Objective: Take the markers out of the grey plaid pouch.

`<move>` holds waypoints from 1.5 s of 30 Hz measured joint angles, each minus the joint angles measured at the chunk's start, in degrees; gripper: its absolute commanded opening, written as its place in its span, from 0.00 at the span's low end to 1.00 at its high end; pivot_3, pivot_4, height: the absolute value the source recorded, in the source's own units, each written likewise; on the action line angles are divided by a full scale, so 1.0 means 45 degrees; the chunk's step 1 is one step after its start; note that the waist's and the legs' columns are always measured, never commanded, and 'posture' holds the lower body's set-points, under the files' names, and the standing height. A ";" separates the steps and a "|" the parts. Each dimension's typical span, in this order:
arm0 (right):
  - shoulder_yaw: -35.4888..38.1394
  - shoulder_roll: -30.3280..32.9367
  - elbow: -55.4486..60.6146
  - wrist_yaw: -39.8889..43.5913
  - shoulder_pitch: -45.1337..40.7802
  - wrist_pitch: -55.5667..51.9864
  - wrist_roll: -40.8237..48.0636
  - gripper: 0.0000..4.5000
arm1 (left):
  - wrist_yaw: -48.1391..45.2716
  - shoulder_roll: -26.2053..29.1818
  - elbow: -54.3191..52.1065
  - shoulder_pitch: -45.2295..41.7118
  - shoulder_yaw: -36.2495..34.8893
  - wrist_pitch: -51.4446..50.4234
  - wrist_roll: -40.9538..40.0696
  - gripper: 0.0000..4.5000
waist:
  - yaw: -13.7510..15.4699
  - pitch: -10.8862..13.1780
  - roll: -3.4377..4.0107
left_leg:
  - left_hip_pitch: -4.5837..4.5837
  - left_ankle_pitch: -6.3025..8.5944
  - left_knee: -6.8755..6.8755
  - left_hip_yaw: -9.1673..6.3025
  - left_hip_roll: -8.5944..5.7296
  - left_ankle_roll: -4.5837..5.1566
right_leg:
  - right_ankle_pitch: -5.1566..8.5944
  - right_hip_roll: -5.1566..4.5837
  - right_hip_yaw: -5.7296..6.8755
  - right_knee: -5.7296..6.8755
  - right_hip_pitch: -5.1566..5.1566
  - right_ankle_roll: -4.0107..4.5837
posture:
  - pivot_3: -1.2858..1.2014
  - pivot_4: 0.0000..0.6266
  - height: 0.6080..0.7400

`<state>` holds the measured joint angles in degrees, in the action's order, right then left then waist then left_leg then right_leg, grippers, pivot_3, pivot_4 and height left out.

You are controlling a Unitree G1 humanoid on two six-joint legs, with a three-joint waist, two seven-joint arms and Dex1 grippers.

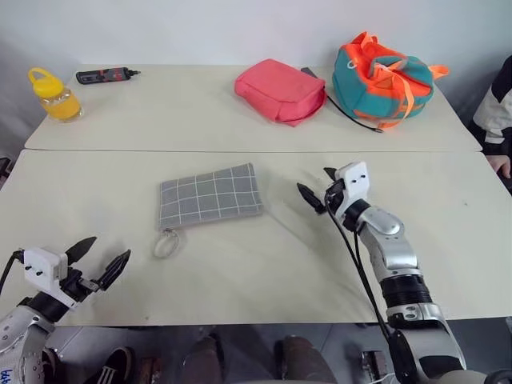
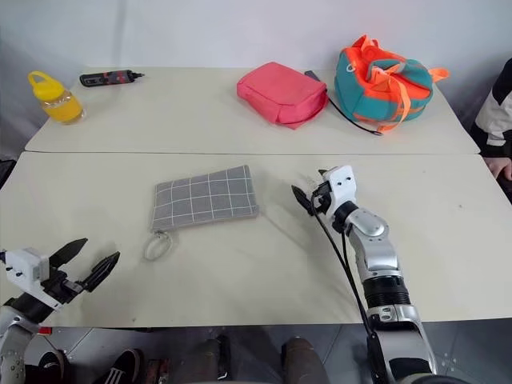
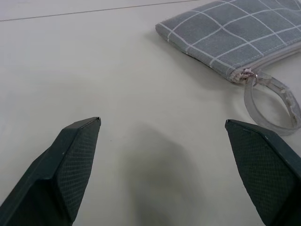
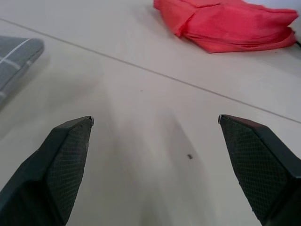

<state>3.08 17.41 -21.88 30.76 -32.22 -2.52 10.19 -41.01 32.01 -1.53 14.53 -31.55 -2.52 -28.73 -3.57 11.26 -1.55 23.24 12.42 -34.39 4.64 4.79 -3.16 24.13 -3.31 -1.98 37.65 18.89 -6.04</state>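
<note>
The cream table (image 1: 240,280) fills the frame; the grey plaid pouch (image 1: 210,195) lies flat at its centre, zipped, ring pull (image 1: 167,243) toward lower left. The right gripper (image 1: 318,188) hangs right of the pouch, spread wide, empty; the left gripper (image 1: 100,260), lower left, likewise gapes empty.

A plain test room or lab is suggested; two cream tables (image 1: 240,280) are pushed together against a bare white wall (image 1: 240,24); assorted props are laid out; a seated person (image 1: 498,112) is glimpsed far right.
</note>
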 measured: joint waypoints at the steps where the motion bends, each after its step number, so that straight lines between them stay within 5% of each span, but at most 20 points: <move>1: 0.0000 0.0000 0.0000 0.0000 0.0000 0.0000 0.0000 0.99 | 0.0000 0.0000 0.0000 0.0000 0.0000 0.0000 0.0000 1.00 | 0.0000 0.0000 0.0000 | 0.0000 0.0000 0.0000 0.0000 0.0000 0.0000 | 0.0000 0.0000 0.0000 0.0000 0.0000 0.0000 | 0.52 0.24 1.00; 13: -0.0544 -0.0701 0.0423 0.0016 -0.0049 -0.0199 -0.0004 0.99 | 0.0217 -0.0046 0.0074 -0.0437 0.0032 0.0679 0.0466 1.00 | -0.0081 -0.0002 -0.0004 | 0.0010 0.0001 0.0000 0.0146 0.0034 -0.0004 | 0.0000 0.0009 -0.0058 0.0044 0.0080 -0.0001 | 0.52 0.24 1.00; 16: -0.0788 -0.1155 0.0604 0.0047 -0.0237 -0.0308 0.0009 0.87 | 0.0163 0.0012 0.0485 -0.0908 0.0042 0.0977 0.0566 1.00 | -0.0130 -0.0003 -0.0005 | 0.0011 -0.0001 -0.0003 0.0149 0.0026 -0.0008 | -0.0001 0.0025 -0.0094 0.0061 0.0107 -0.0002 | 0.52 0.24 1.00; 27: -0.2819 -0.3351 -0.0825 0.0123 -0.1860 0.0876 -0.1123 0.01 | 0.0851 0.1572 0.4827 -0.4460 0.1917 0.4375 0.4213 1.00 | -0.0319 -0.0020 -0.0041 | 0.0011 0.0009 -0.0020 0.0153 0.0066 -0.0022 | -0.0008 0.0038 -0.0136 0.0110 0.0163 -0.0011 | 0.52 0.24 1.00; 45: -0.3888 -0.2951 -0.2758 -0.0474 -0.2083 0.1973 -0.3480 0.01 | 0.2053 0.3615 0.9516 -0.7693 0.5036 1.1672 0.8315 1.00 | -0.0238 -0.0026 -0.0050 | 0.0003 0.0070 -0.0172 0.0327 0.0183 -0.0027 | -0.0008 0.0157 -0.0148 0.0227 0.0179 -0.0010 | 0.52 0.24 1.00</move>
<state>-14.41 4.13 -34.30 28.63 -41.59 6.35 -5.47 -31.77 48.28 41.29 -20.09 -8.89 50.00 8.69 -4.64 11.14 -1.77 23.25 12.73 -35.16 6.11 5.61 -3.29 24.10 -2.60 -2.65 38.67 19.70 -6.09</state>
